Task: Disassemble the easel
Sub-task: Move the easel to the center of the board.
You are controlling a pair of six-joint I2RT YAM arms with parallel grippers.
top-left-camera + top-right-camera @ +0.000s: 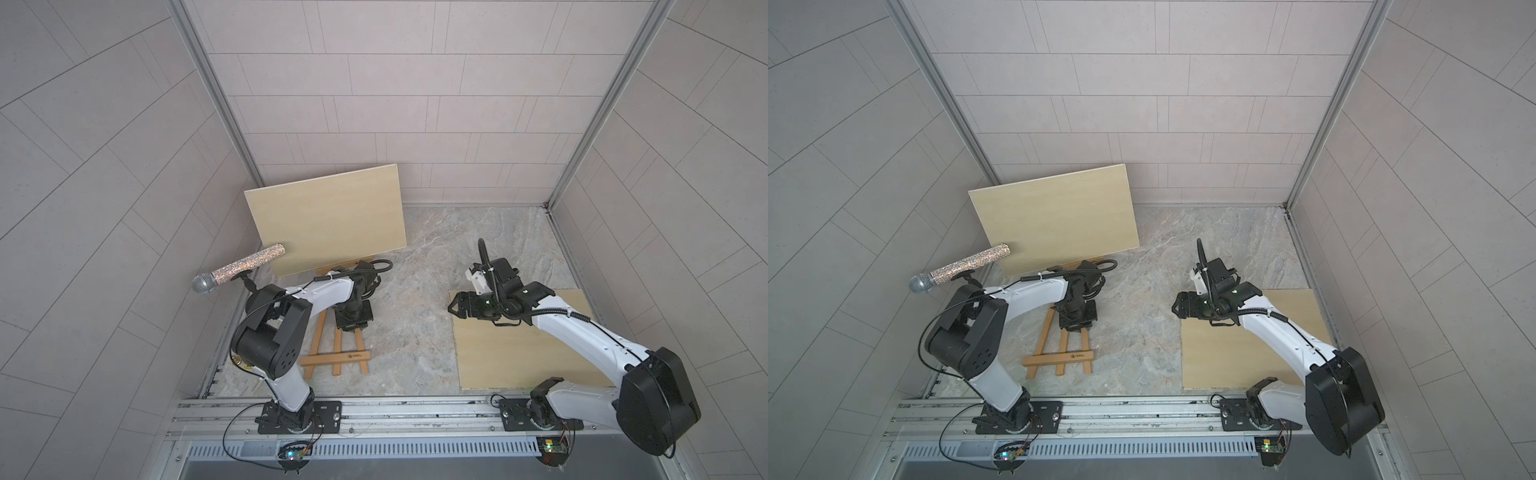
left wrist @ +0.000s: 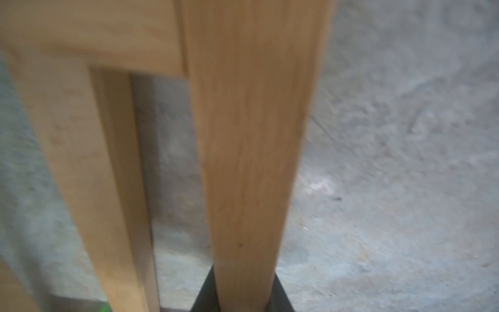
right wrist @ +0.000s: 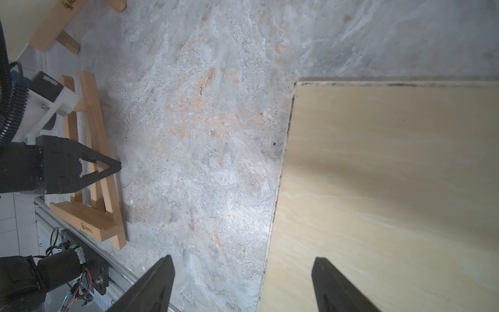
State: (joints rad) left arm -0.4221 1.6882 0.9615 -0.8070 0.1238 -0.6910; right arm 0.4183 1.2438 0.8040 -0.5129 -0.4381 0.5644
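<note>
Marbled grey tabletop (image 1: 415,332) bears the small light-wood A-frame easel (image 1: 336,359) beside the left arm, whose left gripper (image 3: 112,167) is clamped on one slat (image 2: 248,162), probably to pull it free, while the right gripper (image 3: 243,258) hovers, fingers apart, over a flat plywood sheet (image 1: 519,357).

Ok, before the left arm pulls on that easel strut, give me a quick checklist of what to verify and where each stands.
1. Left fingers closed on the easel strut: ok.
2. Right fingers open, holding nothing: ok.
3. Right fingers bracing the easel: not ok, they hover at the flat board's edge.
4. Upright board off the easel: cannot tell.
5. Microphone clear of the left arm: cannot tell.
</note>
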